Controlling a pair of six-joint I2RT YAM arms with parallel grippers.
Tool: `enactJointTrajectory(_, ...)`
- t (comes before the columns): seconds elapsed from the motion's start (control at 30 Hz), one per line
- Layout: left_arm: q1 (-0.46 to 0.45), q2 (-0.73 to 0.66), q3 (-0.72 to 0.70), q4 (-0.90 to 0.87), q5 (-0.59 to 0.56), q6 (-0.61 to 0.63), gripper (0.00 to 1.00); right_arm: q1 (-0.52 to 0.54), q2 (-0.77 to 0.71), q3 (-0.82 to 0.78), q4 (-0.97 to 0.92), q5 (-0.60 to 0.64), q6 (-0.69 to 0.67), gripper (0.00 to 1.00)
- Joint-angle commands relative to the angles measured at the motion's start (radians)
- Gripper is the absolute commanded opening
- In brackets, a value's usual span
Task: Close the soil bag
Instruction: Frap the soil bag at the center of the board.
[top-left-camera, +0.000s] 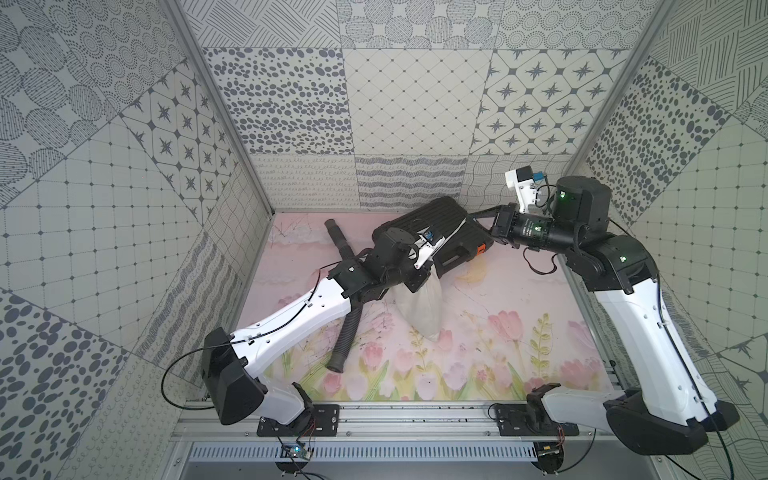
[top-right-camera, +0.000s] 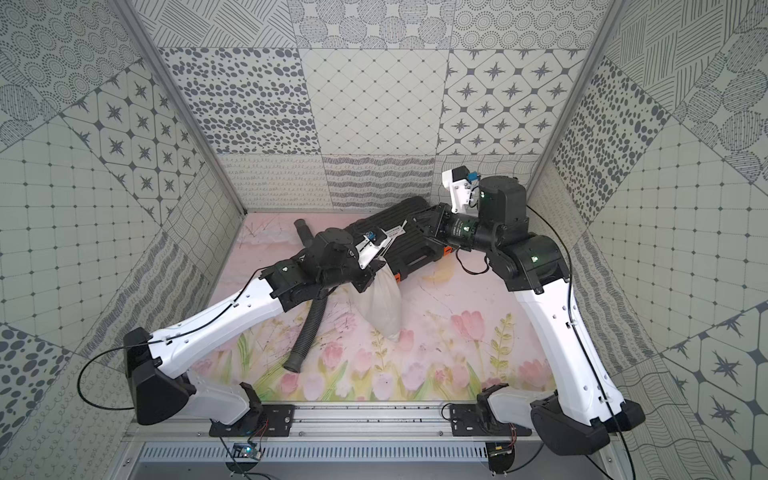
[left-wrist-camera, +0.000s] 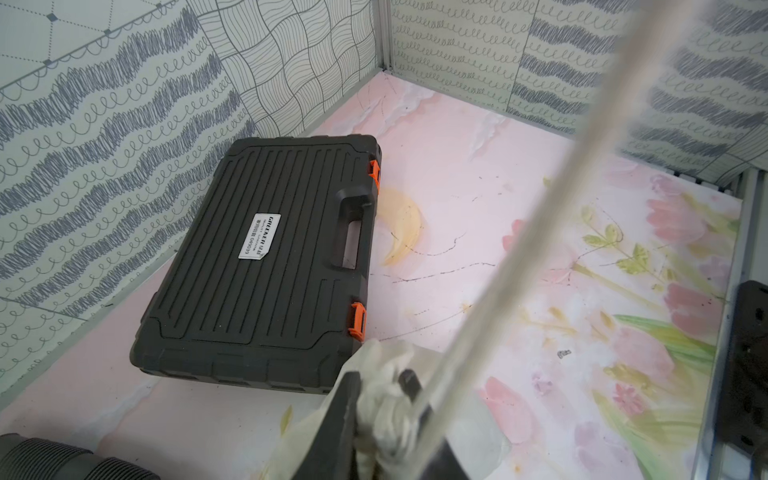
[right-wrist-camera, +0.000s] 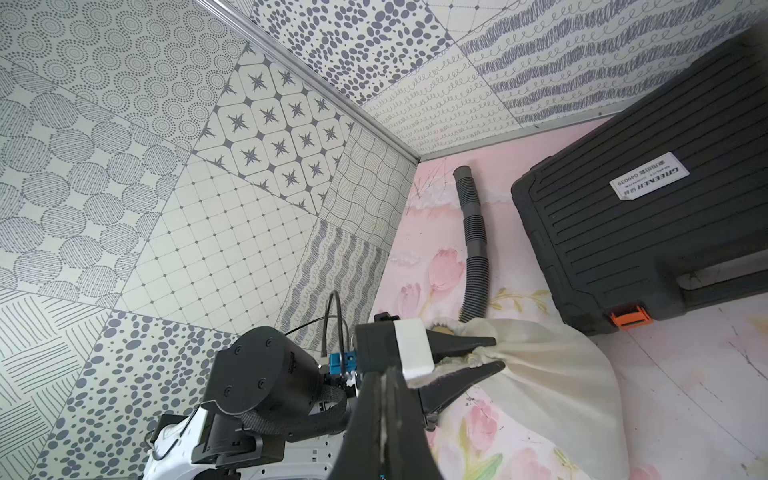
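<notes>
**Soil bag (top-left-camera: 419, 307) lying mid-mat, mouth pinched, cord under tension**

The left gripper (right-wrist-camera: 496, 353) is pinching the bag's gathered mouth between its fingers. The bag's body is resting on the floral mat (top-left-camera: 498, 353), just beside the black case (left-wrist-camera: 257, 257) and near the corrugated hose (right-wrist-camera: 473, 241). The right gripper (right-wrist-camera: 384, 374), its jaws pressed together, is clamping the pale cord (left-wrist-camera: 540, 208), which is running taut from the mouth.
</notes>
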Motion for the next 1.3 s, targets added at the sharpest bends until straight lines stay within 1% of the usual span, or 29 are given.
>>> enactJointTrajectory(0.0, 0.010, -0.012, -0.007, -0.097, -0.071, 0.013, 0.07, -0.004, -0.050, 0.011, 0.173, 0.015, -0.003, 0.00)
enactJointTrajectory(0.03, 0.010, -0.014, -0.003, -0.096, -0.074, 0.015, 0.02, -0.004, -0.051, 0.011, 0.174, 0.018, -0.003, 0.00)
enactJointTrajectory(0.07, 0.010, -0.013, 0.000, -0.095, -0.078, 0.020, 0.00, -0.005, -0.053, 0.012, 0.174, 0.021, -0.005, 0.00)
enactJointTrajectory(0.5, 0.021, -0.025, -0.029, -0.107, -0.103, 0.019, 0.00, -0.019, -0.068, 0.046, 0.172, 0.035, -0.014, 0.00)
enactJointTrajectory(0.57, 0.029, -0.034, -0.043, -0.107, -0.107, 0.015, 0.04, -0.025, -0.066, 0.049, 0.171, 0.025, -0.009, 0.00)
enactJointTrajectory(0.6, 0.032, -0.041, -0.048, -0.104, -0.105, 0.013, 0.08, -0.026, -0.064, 0.052, 0.171, 0.016, -0.004, 0.00)
enactJointTrajectory(0.67, 0.034, -0.055, -0.058, -0.095, -0.106, 0.010, 0.23, -0.025, -0.053, 0.052, 0.172, -0.009, 0.012, 0.00)
enactJointTrajectory(0.73, 0.035, -0.072, -0.057, -0.085, -0.089, 0.009, 0.34, -0.015, -0.045, 0.045, 0.178, -0.032, 0.021, 0.00)
enactJointTrajectory(0.8, 0.035, -0.090, -0.059, -0.075, -0.063, 0.011, 0.41, 0.005, -0.041, 0.033, 0.185, -0.035, 0.020, 0.00)
enactJointTrajectory(0.83, 0.035, -0.100, -0.061, -0.044, -0.047, 0.014, 0.45, 0.013, -0.038, 0.026, 0.188, -0.039, 0.021, 0.00)
enactJointTrajectory(0.97, 0.035, -0.146, -0.084, 0.050, 0.031, 0.050, 0.66, 0.044, -0.029, 0.018, 0.203, -0.044, 0.026, 0.00)
enactJointTrajectory(1.07, 0.036, -0.151, -0.071, 0.094, 0.064, 0.058, 0.89, 0.070, -0.014, 0.029, 0.206, -0.043, 0.025, 0.00)
enactJointTrajectory(1.1, 0.035, -0.147, -0.061, 0.098, 0.077, 0.059, 0.95, 0.076, -0.011, 0.034, 0.206, -0.043, 0.023, 0.00)
enactJointTrajectory(1.27, 0.036, -0.107, 0.013, 0.113, 0.168, 0.045, 0.97, 0.096, 0.003, 0.037, 0.206, -0.043, 0.021, 0.00)
